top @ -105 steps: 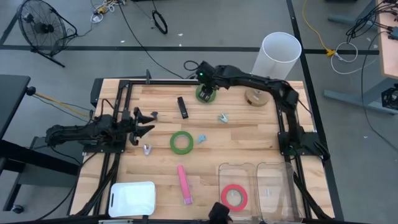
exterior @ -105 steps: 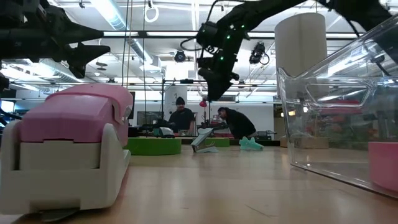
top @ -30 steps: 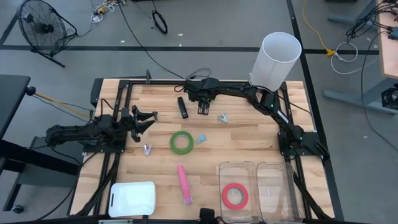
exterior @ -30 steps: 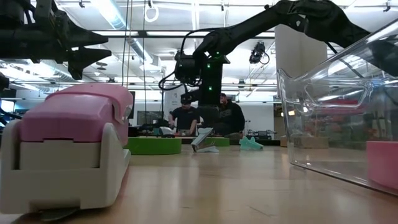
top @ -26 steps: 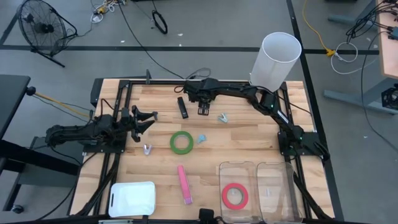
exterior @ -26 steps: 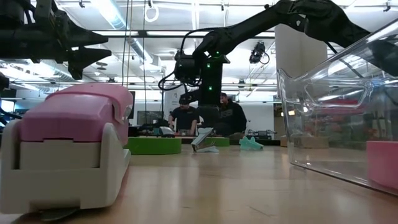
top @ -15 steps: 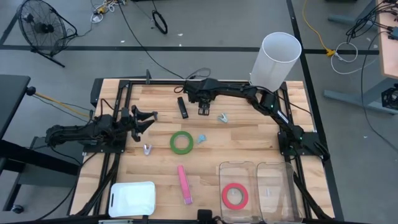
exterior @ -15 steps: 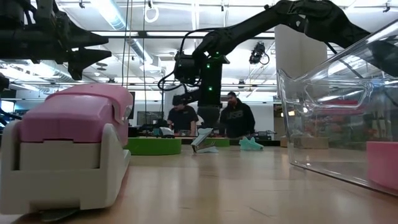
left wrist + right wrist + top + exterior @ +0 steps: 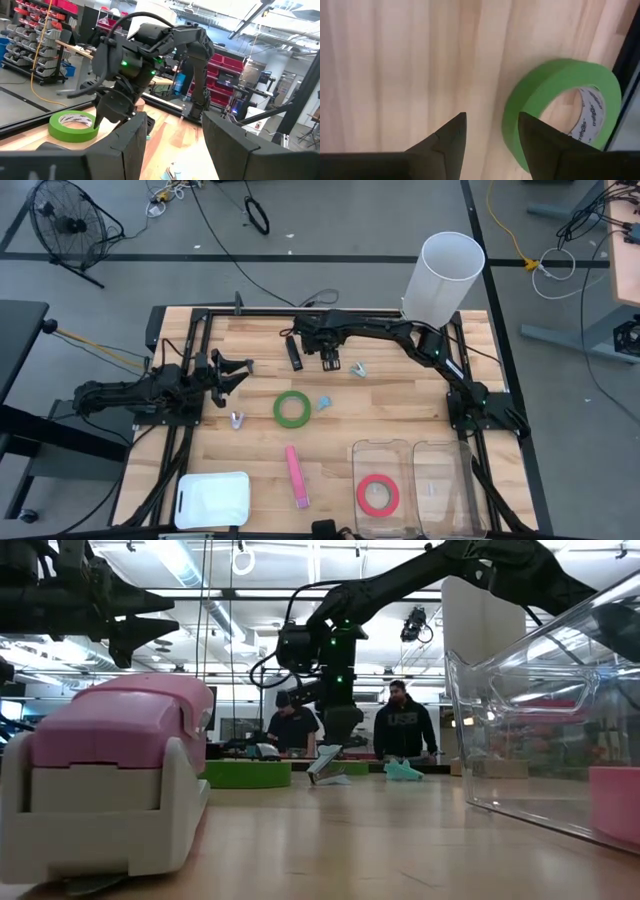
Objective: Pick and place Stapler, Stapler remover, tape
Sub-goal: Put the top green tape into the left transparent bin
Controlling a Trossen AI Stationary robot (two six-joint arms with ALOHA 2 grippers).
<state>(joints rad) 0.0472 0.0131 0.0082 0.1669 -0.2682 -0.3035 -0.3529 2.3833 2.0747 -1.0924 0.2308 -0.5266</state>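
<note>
Green tape: in my right wrist view a green roll (image 9: 560,112) lies flat on the wood just past the right jaws (image 9: 490,131), which stand apart with nothing between them.
Right jaws from above: the high view puts them (image 9: 331,361) over the far part of the counter (image 9: 400,395), beside a black stapler (image 9: 293,352); that roll is hidden under the arm there.
Left jaws: I see them apart and empty (image 9: 172,137); the high view sets them (image 9: 232,375) at the counter's left edge.
Second green roll: mid-counter (image 9: 292,408).
Red-pink roll: inside a clear bin (image 9: 378,495) at the near edge.
Pink stapler: a slim bar from above (image 9: 296,476), huge in the low view (image 9: 110,775).
Low view only: two people (image 9: 405,730) stand in the room behind.
</note>
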